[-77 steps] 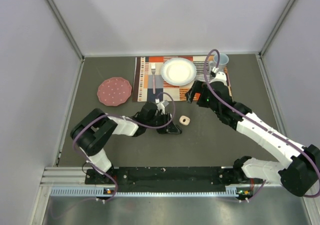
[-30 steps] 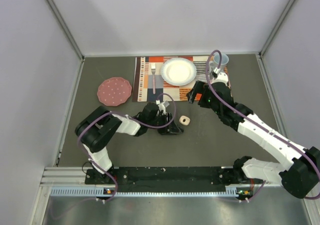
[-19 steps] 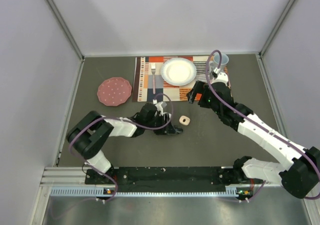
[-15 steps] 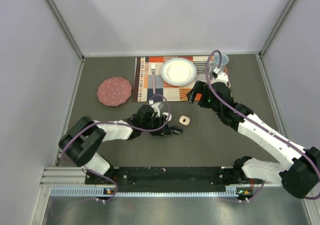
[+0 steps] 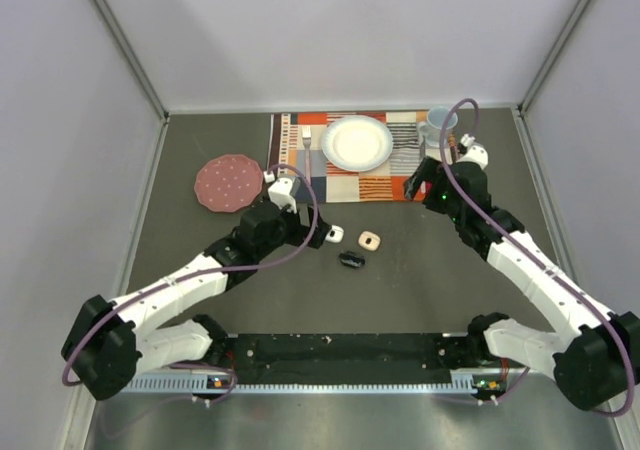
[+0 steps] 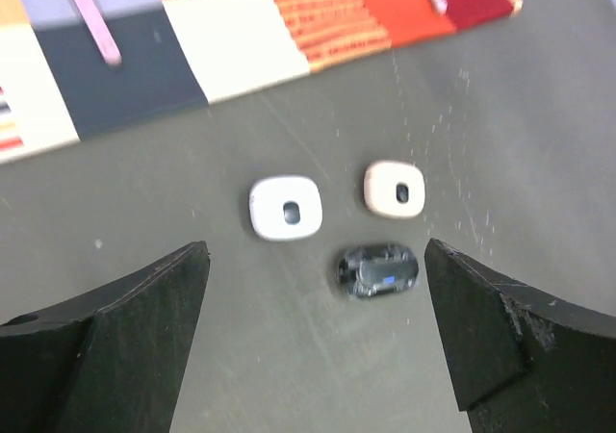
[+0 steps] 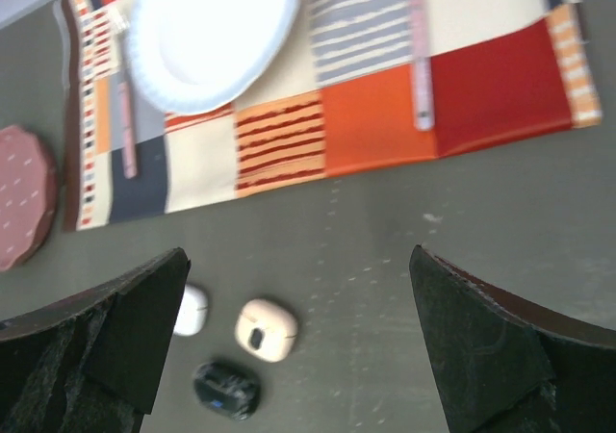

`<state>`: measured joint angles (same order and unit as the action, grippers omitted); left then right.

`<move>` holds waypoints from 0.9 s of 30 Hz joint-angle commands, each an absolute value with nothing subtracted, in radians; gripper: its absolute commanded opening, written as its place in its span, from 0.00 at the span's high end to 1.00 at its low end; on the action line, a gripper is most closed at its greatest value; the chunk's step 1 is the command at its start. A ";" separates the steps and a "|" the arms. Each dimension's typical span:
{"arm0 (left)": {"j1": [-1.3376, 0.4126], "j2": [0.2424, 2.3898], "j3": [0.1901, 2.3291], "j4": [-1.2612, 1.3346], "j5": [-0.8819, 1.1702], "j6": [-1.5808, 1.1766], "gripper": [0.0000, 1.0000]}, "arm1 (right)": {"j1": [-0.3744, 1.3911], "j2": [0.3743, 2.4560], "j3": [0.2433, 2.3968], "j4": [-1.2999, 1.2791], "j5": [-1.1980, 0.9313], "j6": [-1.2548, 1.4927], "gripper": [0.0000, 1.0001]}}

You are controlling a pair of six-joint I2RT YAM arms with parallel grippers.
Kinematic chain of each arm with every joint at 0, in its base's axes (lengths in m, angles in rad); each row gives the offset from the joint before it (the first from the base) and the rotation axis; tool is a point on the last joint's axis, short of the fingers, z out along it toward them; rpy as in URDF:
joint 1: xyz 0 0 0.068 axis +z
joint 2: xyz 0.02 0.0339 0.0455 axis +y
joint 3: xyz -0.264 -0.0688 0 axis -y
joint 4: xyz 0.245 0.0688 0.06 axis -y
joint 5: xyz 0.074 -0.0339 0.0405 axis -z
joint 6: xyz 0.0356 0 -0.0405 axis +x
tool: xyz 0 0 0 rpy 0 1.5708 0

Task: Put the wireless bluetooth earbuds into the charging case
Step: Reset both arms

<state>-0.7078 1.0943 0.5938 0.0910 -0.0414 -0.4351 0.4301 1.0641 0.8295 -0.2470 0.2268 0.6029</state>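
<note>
Item: three small charging cases (white case [image 6: 286, 208], pink case [image 6: 396, 188], black case [image 6: 378, 270]) clustered on the dark table [image 6: 539, 115], just in front of the striped placemat [image 6: 231, 38].
Earbuds: none loose that I can make out; whether any sit inside, I cannot tell.
Left fingers [image 6: 125, 322]: spread wide, empty, hanging above the cluster.
Right fingers [image 7: 481, 346]: wide, empty, apart from the cluster, near the placemat.
Handling note: the cases lie close together — descend straight onto one, straddle its narrow sides, and close gently so the neighbours are not nudged.
</note>
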 commanded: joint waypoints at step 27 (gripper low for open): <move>-0.681 1.014 0.902 -0.132 -0.244 -0.166 0.01 | 0.066 1.147 0.700 -0.060 0.409 0.289 0.01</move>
